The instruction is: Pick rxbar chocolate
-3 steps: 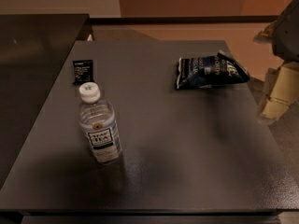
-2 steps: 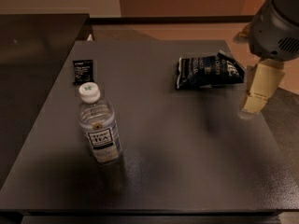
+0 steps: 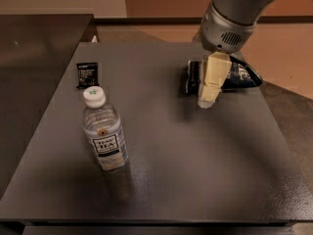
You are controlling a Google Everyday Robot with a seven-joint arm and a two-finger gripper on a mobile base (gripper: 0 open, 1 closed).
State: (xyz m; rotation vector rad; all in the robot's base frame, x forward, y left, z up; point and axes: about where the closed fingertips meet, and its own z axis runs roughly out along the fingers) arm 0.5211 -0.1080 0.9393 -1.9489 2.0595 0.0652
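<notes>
One step is in hand: the approach to the small flat black rectangular rxbar chocolate wrapper (image 3: pixel 87 75). It lies flat at 10 o'clock on the dark grey matte table (image 3: pixel 195 170), near the left edge, with its white lettering facing up. The cream-coloured gripper (image 3: pixel 207 100) hangs at 1 o'clock beside the dark blue-and-white chip bag (image 3: pixel 243 75), well apart from the target. Its fingers are wide apart. We judge it should travel toward 10 o'clock, pass behind the clear plastic bottle (image 3: pixel 104 136) at 8 o'clock, then descend squarely, since the thin wrapper offers little height.
</notes>
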